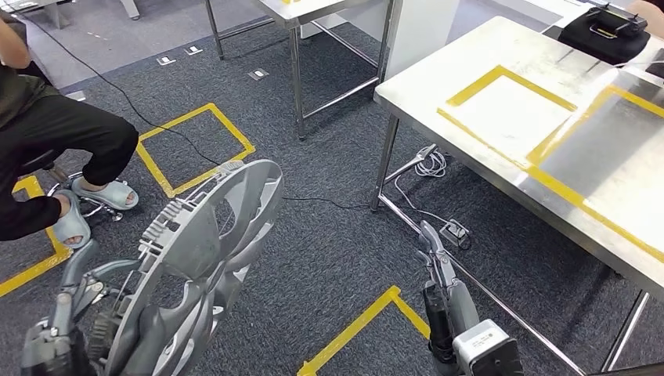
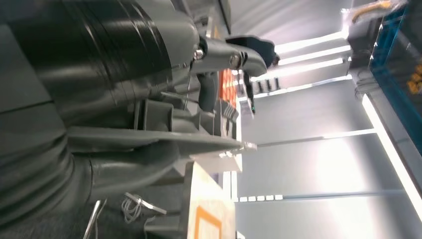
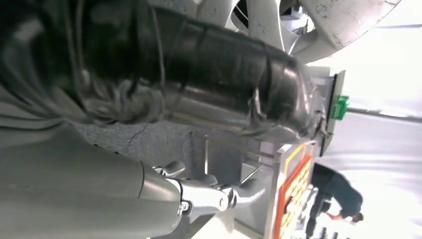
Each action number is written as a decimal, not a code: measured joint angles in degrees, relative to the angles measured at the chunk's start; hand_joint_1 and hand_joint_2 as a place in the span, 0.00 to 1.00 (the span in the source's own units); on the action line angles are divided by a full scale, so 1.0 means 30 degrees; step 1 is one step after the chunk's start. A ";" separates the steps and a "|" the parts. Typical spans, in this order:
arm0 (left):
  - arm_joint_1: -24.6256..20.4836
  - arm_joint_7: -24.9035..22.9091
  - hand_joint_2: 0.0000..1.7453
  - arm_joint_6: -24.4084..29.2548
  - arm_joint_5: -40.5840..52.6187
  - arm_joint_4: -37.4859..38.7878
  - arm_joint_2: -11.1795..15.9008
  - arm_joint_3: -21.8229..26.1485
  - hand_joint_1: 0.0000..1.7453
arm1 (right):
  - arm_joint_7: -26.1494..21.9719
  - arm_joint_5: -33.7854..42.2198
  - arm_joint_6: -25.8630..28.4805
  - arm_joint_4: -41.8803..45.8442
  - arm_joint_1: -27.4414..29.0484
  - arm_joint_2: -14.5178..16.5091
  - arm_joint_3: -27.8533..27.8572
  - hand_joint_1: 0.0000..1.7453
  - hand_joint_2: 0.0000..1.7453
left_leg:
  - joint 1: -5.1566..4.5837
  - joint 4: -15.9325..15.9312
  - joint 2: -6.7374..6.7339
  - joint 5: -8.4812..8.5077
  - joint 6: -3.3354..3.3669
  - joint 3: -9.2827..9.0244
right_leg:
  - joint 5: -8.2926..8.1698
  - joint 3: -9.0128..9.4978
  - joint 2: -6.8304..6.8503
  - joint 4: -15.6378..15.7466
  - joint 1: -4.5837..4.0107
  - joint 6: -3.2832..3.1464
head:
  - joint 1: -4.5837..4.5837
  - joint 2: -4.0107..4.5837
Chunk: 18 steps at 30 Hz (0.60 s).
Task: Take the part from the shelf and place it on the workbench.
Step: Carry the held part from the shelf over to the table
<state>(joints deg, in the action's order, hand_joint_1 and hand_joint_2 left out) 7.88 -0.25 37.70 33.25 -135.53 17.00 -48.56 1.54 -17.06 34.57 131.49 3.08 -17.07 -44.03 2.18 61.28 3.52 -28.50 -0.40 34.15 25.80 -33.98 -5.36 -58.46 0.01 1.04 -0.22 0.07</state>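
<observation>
Grey plastic, the wheel cover (image 1: 200, 266) stands tilted on edge in the left hand (image 1: 74, 313), whose fingers grip its rim. The right hand (image 1: 438, 270) hangs holding nothing, fingers out straight, below and just short of the steel worktop (image 1: 438, 78) ahead.

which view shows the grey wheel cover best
The head view: the wheel cover shows nearly whole, held by the left hand above the carpet. The left wrist view has close blurred ribs; the right wrist view catches some spokes.
</observation>
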 joint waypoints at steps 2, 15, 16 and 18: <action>0.0024 -0.0064 1.00 0.0000 0.0016 -0.0002 0.0000 -0.0005 1.00 | 0.0026 -0.0002 -0.0009 0.0011 0.0003 0.0007 -0.0011 0.00 0.00 | -0.0044 -0.0279 0.0163 -0.0076 0.0170 -0.0184 | 0.0000 -0.0251 -0.0369 -0.0179 0.0057 0.0259 | 0.0002 0.0000; -0.0186 -0.0312 1.00 -0.0004 0.0146 0.0036 -0.0004 -0.0057 1.00 | -0.0036 0.0018 -0.0100 0.0047 -0.0013 -0.0004 -0.0027 0.00 0.00 | -0.0548 -0.0489 -0.2206 -0.0276 0.0850 -0.0598 | 0.0096 -0.0639 0.2362 -0.0705 -0.0373 -0.0048 | 0.0845 0.0000; -0.0227 -0.0337 1.00 -0.0004 0.0171 0.0034 -0.0004 -0.0066 1.00 | -0.0011 0.0000 -0.0127 0.0066 -0.0031 -0.0002 -0.0027 0.00 0.00 | -0.0529 -0.0552 -0.2327 -0.0274 0.0804 -0.0639 | 0.0080 -0.0322 0.2546 -0.0197 -0.0496 -0.0159 | 0.0859 0.0000; -0.0259 -0.0346 1.00 -0.0002 0.0202 0.0031 -0.0002 -0.0073 1.00 | 0.0057 -0.0060 -0.0157 0.0113 -0.0034 0.0004 -0.0029 0.00 0.00 | -0.0482 -0.0690 -0.2572 -0.0259 0.0634 -0.0741 | 0.0032 -0.0087 0.2419 0.0055 -0.0618 -0.0325 | 0.0921 0.0000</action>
<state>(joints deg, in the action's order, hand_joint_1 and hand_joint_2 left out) 7.11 -1.29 37.70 33.86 -135.44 16.99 -48.77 1.71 -17.24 34.10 131.83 2.97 -17.06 -44.12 0.74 59.21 -4.20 -29.28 1.50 31.93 25.90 -34.24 1.90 -58.29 -1.84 0.07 2.55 0.07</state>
